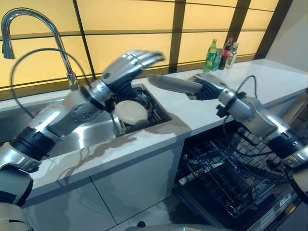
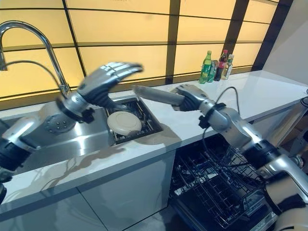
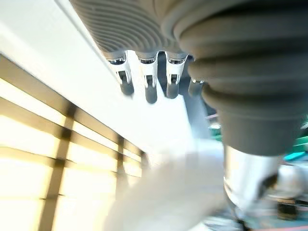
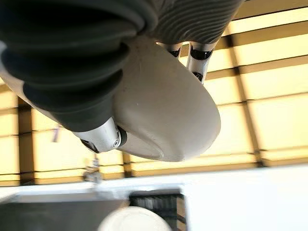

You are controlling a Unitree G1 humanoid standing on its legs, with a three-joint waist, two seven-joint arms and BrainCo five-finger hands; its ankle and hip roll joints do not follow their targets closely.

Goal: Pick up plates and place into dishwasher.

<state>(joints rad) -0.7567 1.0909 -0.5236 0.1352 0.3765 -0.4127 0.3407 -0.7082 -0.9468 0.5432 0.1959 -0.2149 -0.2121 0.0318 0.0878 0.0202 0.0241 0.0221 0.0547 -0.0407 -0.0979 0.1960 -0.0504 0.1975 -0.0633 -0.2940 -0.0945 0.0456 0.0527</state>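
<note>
Counter [image 1: 211,113] | bottles [image 1: 220,54] at back | right hand [image 1: 204,89] clamps plate [image 1: 174,84] | left hand [image 1: 126,67] spread above sink plate [image 1: 130,112]

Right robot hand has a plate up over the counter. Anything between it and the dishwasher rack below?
Only the front part of the counter. The right robot hand holds the plate above the counter. The dishwasher rack is pulled out below the counter edge and looks open on top. The left robot hand hovers over the sink, off that path.
</note>
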